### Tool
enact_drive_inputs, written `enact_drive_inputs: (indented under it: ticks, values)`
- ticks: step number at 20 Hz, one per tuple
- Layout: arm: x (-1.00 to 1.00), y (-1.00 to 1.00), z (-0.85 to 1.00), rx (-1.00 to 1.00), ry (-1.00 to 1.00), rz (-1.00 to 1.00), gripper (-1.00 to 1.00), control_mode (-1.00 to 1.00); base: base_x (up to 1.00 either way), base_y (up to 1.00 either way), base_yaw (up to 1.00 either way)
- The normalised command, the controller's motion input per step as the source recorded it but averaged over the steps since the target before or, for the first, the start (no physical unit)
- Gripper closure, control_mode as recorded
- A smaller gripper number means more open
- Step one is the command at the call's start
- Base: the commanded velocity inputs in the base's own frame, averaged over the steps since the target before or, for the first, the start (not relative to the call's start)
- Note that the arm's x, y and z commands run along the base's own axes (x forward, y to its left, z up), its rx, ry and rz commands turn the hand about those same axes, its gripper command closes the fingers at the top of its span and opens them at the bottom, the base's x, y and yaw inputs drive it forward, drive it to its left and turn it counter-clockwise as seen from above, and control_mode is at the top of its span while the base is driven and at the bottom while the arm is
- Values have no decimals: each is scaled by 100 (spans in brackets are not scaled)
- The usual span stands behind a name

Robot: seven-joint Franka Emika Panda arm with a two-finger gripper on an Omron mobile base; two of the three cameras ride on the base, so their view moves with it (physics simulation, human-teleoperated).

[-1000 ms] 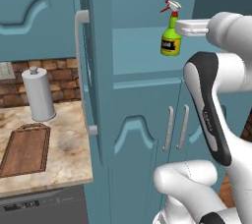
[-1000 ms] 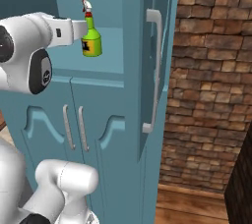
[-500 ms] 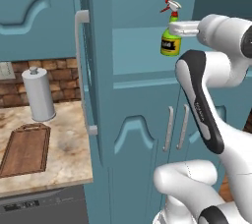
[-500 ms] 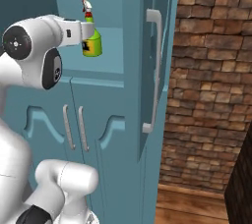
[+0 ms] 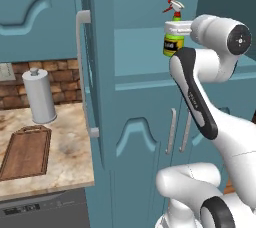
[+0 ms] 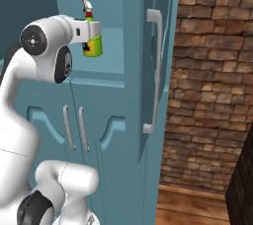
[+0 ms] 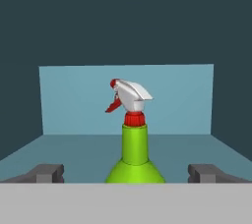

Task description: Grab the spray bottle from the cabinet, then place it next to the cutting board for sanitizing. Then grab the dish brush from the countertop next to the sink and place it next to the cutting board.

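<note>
a: progress?
b: bottle [image 7: 134,142] stands on the cabinet [image 5: 145,52] shelf, frame centre, ahead of wide-spread jaws of the gripper [image 7: 126,173]; not pinched yet.
a: left?
b: grasp, carry to board [image 5: 26,152] lower left; the brush step too.

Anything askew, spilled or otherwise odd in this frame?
Nothing stands out. The spray bottle stands upright on the cabinet shelf ahead of the open gripper fingers, and the cutting board lies flat on the countertop.
</note>
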Motion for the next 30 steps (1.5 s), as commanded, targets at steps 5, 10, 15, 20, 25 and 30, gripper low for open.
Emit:
enact_drive_inputs:
  ticks: [5, 10, 15, 20, 25, 30]
  values:
    - [34, -1, 0, 0, 0, 0, -100, -100, 0, 0, 0]
    - [30, -2, -1, 0, 1, 0, -100, -100, 0, 0, 0]
    - [16, -1, -1, 0, 0, 0, -100, -100, 0, 0, 0]
    - [18, 0, -2, 0, 0, 0, -100, -100, 0, 0, 0]
    - [25, 0, -6, 0, 0, 0, -100, -100, 0, 0, 0]
    - [16, -3, -4, 0, 0, 0, -100, -100, 0, 0, 0]
